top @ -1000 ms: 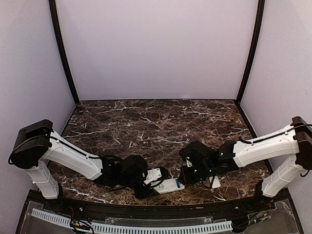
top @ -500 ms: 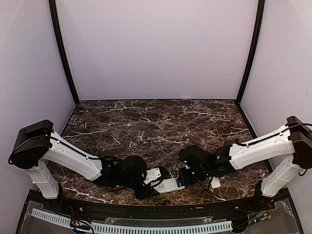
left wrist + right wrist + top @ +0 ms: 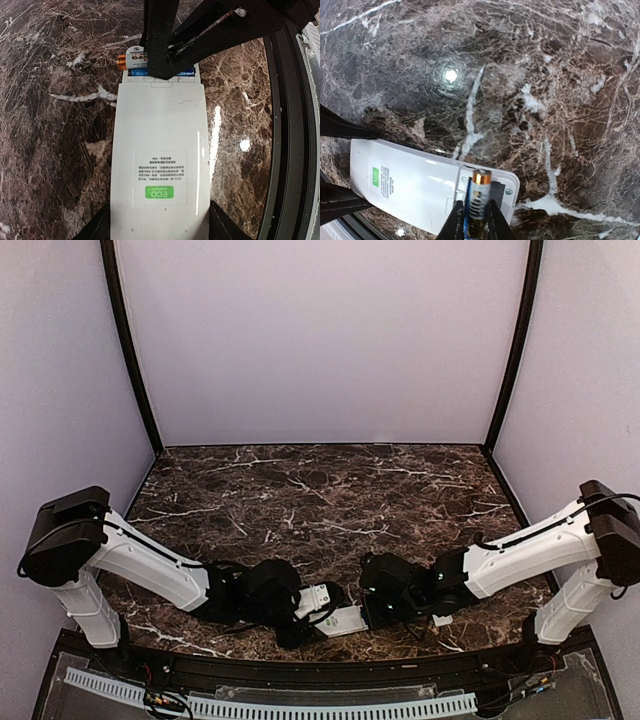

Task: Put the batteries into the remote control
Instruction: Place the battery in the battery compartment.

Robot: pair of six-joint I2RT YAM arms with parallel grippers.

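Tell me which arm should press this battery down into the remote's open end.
Right. The right gripper grips the battery directly over the open end of the remote control. The left gripper is occupied clamping the other end.

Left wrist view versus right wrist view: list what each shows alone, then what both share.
Only left wrist: the label's ECO mark reads clearly, and the black rim along the near edge shows. Only right wrist: the battery sits plainly between the right gripper fingers, a small screw sits at the end corner of the remote control, and open marble table stretches beyond. Both: the remote control lying label-up, clamped by the left gripper, with the copper-tipped battery at its open end.
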